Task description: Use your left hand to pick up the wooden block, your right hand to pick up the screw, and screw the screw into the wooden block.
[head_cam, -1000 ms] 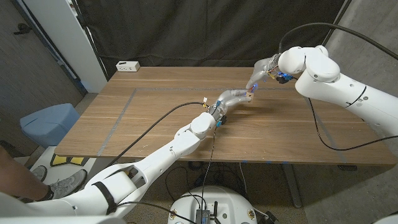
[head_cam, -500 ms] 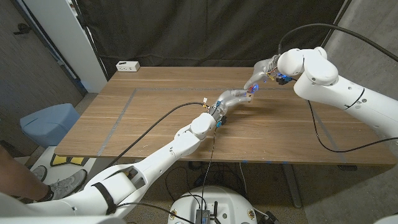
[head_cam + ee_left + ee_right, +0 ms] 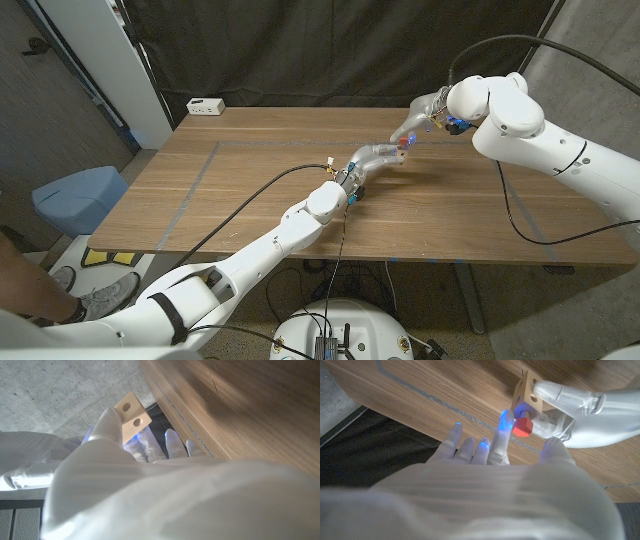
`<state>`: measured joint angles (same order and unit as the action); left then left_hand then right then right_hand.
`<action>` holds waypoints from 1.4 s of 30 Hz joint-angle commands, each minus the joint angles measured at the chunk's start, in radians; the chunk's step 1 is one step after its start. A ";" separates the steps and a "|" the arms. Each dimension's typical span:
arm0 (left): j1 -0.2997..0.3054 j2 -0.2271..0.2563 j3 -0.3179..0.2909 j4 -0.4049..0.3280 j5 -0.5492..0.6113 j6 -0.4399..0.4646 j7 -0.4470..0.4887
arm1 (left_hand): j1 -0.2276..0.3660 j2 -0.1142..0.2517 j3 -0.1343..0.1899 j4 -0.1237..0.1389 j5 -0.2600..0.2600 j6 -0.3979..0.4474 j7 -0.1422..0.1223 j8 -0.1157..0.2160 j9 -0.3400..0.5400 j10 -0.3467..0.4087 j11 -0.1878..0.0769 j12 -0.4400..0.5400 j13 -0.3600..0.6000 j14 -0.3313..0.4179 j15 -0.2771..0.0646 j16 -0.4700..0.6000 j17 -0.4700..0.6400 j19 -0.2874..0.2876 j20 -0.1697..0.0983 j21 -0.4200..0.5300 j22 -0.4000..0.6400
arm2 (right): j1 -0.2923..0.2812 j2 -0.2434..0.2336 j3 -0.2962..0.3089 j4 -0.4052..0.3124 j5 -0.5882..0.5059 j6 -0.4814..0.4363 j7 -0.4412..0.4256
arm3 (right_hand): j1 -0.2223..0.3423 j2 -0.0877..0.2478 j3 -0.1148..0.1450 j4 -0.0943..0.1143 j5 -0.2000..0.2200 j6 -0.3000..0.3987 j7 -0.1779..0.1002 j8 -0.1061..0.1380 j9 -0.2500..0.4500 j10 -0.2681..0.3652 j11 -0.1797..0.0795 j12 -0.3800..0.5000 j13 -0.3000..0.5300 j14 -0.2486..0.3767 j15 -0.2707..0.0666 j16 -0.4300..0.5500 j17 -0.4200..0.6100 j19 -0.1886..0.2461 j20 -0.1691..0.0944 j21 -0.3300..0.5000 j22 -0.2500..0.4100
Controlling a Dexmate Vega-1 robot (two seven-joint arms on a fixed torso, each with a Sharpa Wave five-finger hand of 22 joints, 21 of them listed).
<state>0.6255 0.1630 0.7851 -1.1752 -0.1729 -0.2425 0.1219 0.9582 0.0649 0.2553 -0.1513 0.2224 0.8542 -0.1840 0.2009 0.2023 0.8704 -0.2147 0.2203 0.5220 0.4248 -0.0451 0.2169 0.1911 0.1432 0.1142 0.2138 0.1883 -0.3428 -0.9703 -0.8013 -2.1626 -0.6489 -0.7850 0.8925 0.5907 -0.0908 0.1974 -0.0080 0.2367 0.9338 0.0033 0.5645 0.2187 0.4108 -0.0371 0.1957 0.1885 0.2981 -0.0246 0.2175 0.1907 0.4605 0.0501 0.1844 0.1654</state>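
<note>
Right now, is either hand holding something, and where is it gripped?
The left hand holds the wooden block by its sides; the right hand is part open beside the screw's red head, not gripping it.

Head view's evenly bright and sharp; wrist views go soft, both hands blurred up close, blue glow on fingertips.

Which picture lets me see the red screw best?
The right wrist view. There the red screw sits big and clear against the wooden block, which the left hand holds. The head view shows just a tiny red speck. In the left wrist view I can't make it out.
</note>
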 commanded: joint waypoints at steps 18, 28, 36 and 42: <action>-0.017 -0.010 0.001 0.033 -0.004 -0.015 -0.011 | -0.001 0.011 0.011 0.003 0.009 0.012 0.010 0.007 0.004 0.007 -0.004 0.003 0.015 0.008 -0.063 -0.007 -0.001 0.000 0.005 0.006 0.004 | 0.028 -0.005 0.004 0.021 -0.017 0.028 0.118 | 0.011 -0.007 -0.030 -0.017 0.053 -0.267 0.041 -0.108 0.023 -0.114 0.069 -0.017 0.011 -0.045 0.063 -0.026 -0.003 -0.044 0.038 0.000 0.003; -0.017 -0.012 0.001 0.035 -0.004 -0.012 -0.009 | -0.001 0.010 0.011 0.002 0.009 0.012 0.011 0.007 0.004 0.008 -0.004 0.003 0.015 0.009 -0.063 -0.007 -0.001 -0.001 0.005 0.005 0.004 | -0.002 -0.016 0.051 0.024 0.031 0.082 0.062 | 0.034 -0.005 -0.034 -0.033 0.066 -0.343 0.054 -0.149 0.015 -0.162 0.080 -0.017 0.013 -0.071 0.081 -0.030 -0.004 -0.039 0.049 0.004 0.003; -0.019 -0.015 0.002 0.039 -0.003 -0.009 -0.004 | -0.001 0.010 0.012 0.002 0.009 0.010 0.009 0.006 0.004 0.008 -0.004 0.003 0.015 0.009 -0.064 -0.007 -0.001 -0.002 0.005 0.005 0.004 | -0.030 -0.033 0.091 0.031 0.088 0.150 0.002 | 0.048 0.000 -0.033 -0.040 0.072 -0.358 0.048 -0.161 0.012 -0.181 0.075 -0.016 0.013 -0.077 0.087 -0.029 -0.004 -0.025 0.053 0.008 0.003; -0.024 -0.018 0.003 0.047 -0.003 -0.012 -0.006 | -0.001 0.011 0.013 0.002 0.010 0.009 0.010 0.006 0.004 0.007 -0.004 0.003 0.016 0.008 -0.064 -0.007 -0.001 -0.003 0.005 0.005 0.004 | -0.057 -0.049 0.121 0.029 0.124 0.188 -0.047 | 0.086 0.026 -0.014 -0.058 0.080 -0.382 0.039 -0.177 0.008 -0.199 0.073 -0.014 0.012 -0.086 0.085 -0.028 -0.002 -0.023 0.055 0.006 0.003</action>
<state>0.6074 0.1496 0.7856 -1.1382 -0.1778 -0.2555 0.1151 0.9529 0.0714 0.2558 -0.1508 0.2233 0.8491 -0.1790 0.2008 0.2025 0.8701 -0.2173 0.2169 0.5220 0.4247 -0.0451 0.2109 0.1911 0.1432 0.1142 0.2138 0.1884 -0.3604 -0.9967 -0.7293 -2.1349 -0.5861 -0.6638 0.9189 0.6512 -0.0703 0.1725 -0.0546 0.3077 0.5640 0.0452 0.3967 0.2274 0.2227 0.0355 0.1808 0.1979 0.2214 0.0593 0.1912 0.1861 0.4275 0.1054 0.1844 0.1651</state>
